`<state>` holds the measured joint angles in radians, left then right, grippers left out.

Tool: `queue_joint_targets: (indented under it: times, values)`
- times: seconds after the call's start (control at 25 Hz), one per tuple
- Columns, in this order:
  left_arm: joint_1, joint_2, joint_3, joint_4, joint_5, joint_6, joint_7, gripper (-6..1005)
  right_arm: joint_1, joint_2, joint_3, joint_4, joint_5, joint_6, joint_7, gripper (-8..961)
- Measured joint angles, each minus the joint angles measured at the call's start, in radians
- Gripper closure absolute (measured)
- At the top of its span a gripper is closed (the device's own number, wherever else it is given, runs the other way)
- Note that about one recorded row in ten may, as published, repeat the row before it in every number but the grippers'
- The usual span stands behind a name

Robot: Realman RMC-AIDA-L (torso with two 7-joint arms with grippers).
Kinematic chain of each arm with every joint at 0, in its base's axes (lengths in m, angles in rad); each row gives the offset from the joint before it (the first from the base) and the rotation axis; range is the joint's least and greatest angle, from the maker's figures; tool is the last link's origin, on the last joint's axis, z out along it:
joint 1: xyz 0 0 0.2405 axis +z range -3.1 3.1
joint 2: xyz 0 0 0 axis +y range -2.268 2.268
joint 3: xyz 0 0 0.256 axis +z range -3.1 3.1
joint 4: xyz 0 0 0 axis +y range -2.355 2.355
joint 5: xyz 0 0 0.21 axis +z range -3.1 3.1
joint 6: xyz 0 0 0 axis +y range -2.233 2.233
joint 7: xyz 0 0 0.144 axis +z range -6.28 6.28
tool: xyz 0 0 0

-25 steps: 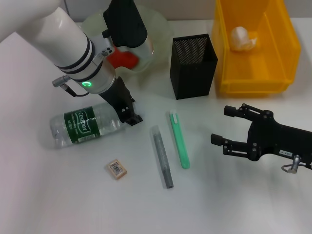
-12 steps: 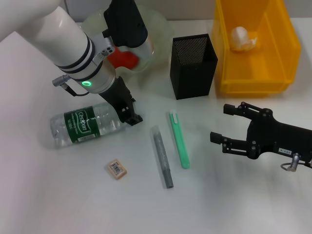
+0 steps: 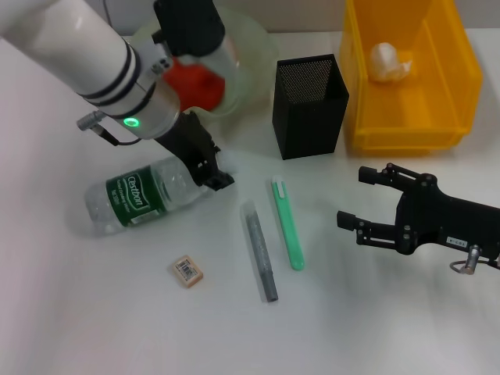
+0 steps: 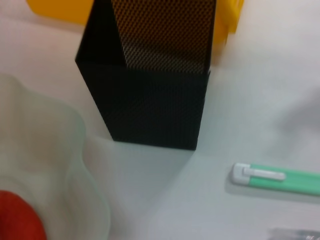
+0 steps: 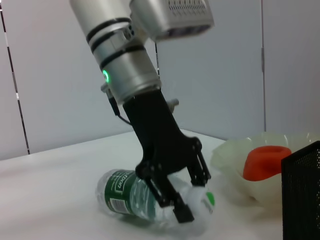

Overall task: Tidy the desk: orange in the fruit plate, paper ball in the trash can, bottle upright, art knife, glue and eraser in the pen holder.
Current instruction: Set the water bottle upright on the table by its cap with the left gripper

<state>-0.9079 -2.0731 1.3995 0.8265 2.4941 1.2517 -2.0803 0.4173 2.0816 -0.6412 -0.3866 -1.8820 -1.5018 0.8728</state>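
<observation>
On surface below fruit plate (image 3: 262, 55): left gripper (image 3: 209, 173) clamped on neck end of bottle (image 3: 144, 199); cap end now raised versus half second ago, uprighting started. Orange (image 3: 195, 82) in plate, paper ball (image 3: 388, 61) in trash can (image 3: 453, 94). Right gripper (image 3: 361, 205) open, empty, idle.

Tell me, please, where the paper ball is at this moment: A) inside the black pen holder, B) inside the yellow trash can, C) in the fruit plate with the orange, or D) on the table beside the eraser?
B: the head view shows the white paper ball lying on the floor of the yellow trash can, behind the right gripper.
</observation>
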Motion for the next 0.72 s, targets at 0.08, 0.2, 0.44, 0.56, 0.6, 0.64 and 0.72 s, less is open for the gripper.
queue_joint_targets:
  times: [0.08,0.2,0.44,0.56,0.6,0.64,0.72]
  values:
    - [0.013,0.002,-0.030,0.030,-0.014,0.028,0.009,552,0.000,0.000,0.000,0.000,0.000,0.000,0.000,119]
    - [0.020,0.003,-0.072,0.057,-0.020,0.059,0.022,552,0.000,0.000,0.000,0.000,0.000,0.001,0.000,118]
    - [0.030,0.004,-0.192,0.110,-0.041,0.147,0.059,551,0.000,0.000,-0.002,0.000,0.000,0.001,0.003,118]
    - [0.044,0.007,-0.249,0.151,-0.077,0.189,0.076,551,0.000,0.000,-0.004,0.000,0.000,0.003,0.005,118]
    - [0.051,0.007,-0.267,0.166,-0.090,0.202,0.085,551,0.000,0.000,-0.005,0.000,0.000,0.003,0.005,118]
    - [0.054,0.007,-0.277,0.173,-0.098,0.210,0.090,551,0.000,0.000,-0.005,0.000,0.000,0.004,0.005,118]
    - [0.060,0.008,-0.305,0.187,-0.114,0.230,0.106,551,0.001,0.000,-0.006,0.000,0.000,0.004,0.005,118]
